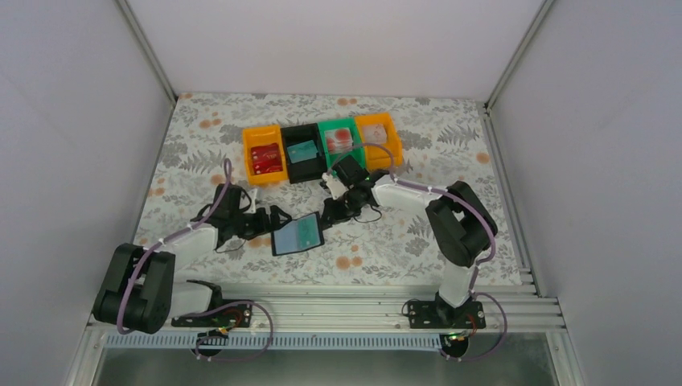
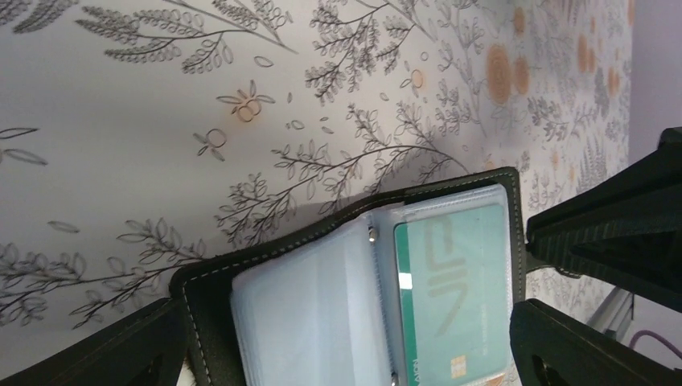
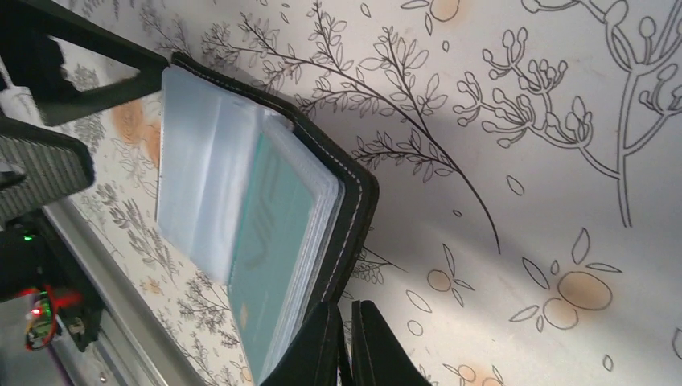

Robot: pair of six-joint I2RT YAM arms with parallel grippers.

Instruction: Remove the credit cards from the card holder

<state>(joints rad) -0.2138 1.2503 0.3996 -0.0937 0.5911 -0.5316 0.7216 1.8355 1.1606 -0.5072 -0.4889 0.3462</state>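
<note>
Right wrist: my right gripper (image 3: pixel 347 347) pinched shut on the open card holder (image 3: pixel 355 201) cover, left gripper (image 1: pixel 277 220) spread wide astride it, teal credit card (image 3: pixel 269 251) sleeved between them, extraction not yet begun, next calling for an edge pinch.

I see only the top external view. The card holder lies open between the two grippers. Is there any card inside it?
Observer: Yes. The left wrist view shows a green card in a clear sleeve on one page of the card holder.
Operator: Does the right gripper hold something?
Observer: In the right wrist view, the right gripper is shut on the holder's black cover edge.
Operator: And the left gripper?
Observer: The left gripper is open, with the holder between its fingers.
</note>
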